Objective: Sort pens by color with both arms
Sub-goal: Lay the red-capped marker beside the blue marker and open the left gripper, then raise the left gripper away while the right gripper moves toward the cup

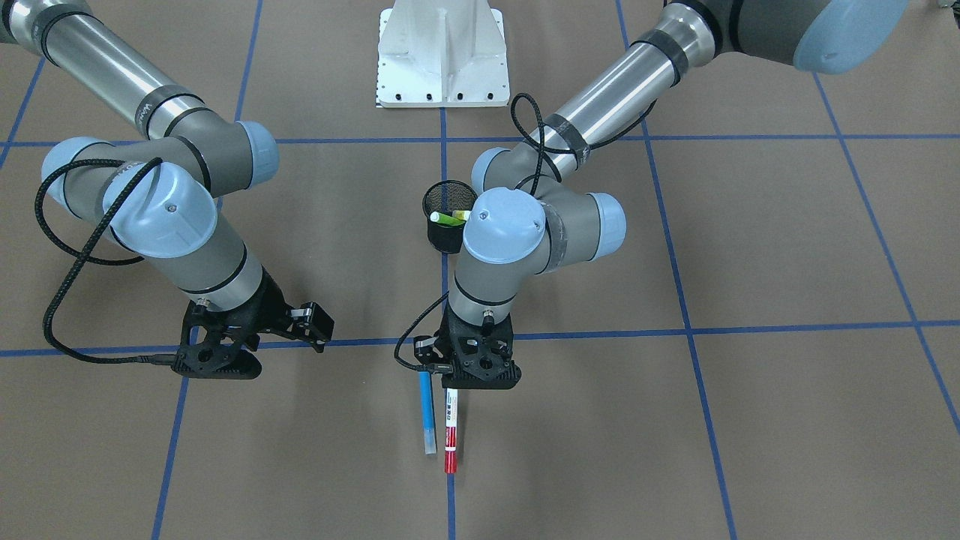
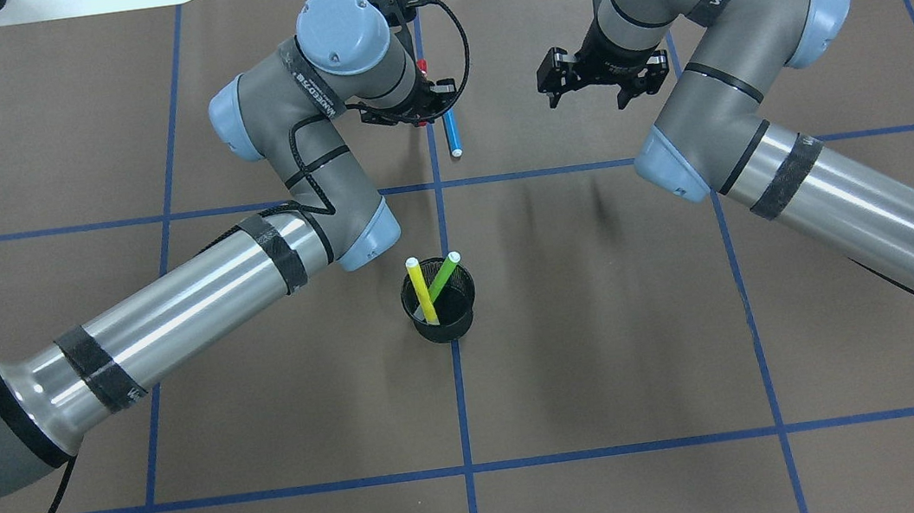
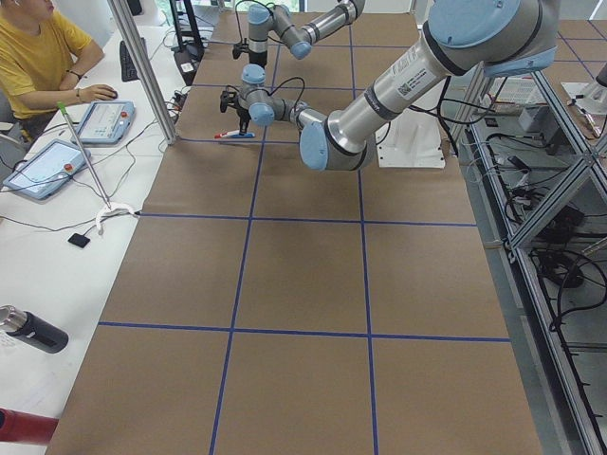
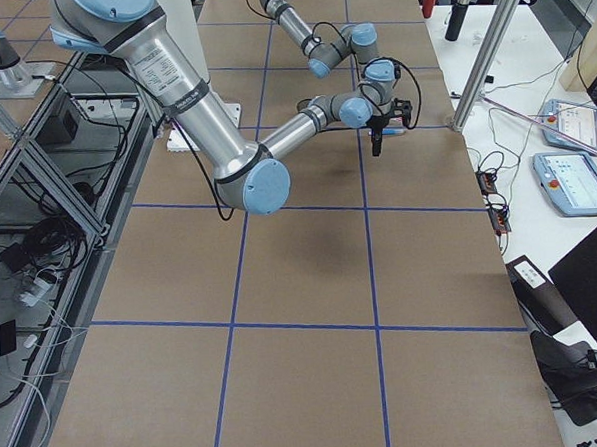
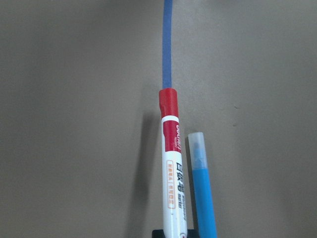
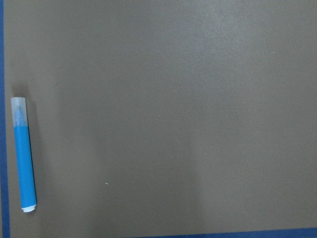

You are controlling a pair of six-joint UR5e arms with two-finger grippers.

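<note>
Open tabletop (image 2: 607,343) surrounds the black mesh cup (image 2: 444,328); only the far edge runs near, beyond both hands. Past the cup, the left hand (image 1: 454,384) pinches the red-capped pen (image 1: 451,431), lifted judging by its detached shadow. The right hand (image 2: 589,92) hangs spread and empty. The yellow pen (image 2: 421,287) and green pen (image 2: 444,275) stand in the cup. Red's sorting seems underway: next, carry it clear of the blue pen (image 2: 452,131) alongside.

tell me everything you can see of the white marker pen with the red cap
The white marker pen with the red cap is slim, plastic-looking, with printed text on its barrel. It runs along a blue tape line on the brown table, close beside a blue marker pen, cap pointing away from the robot. Its other end goes under the left gripper; grip unclear.
</note>
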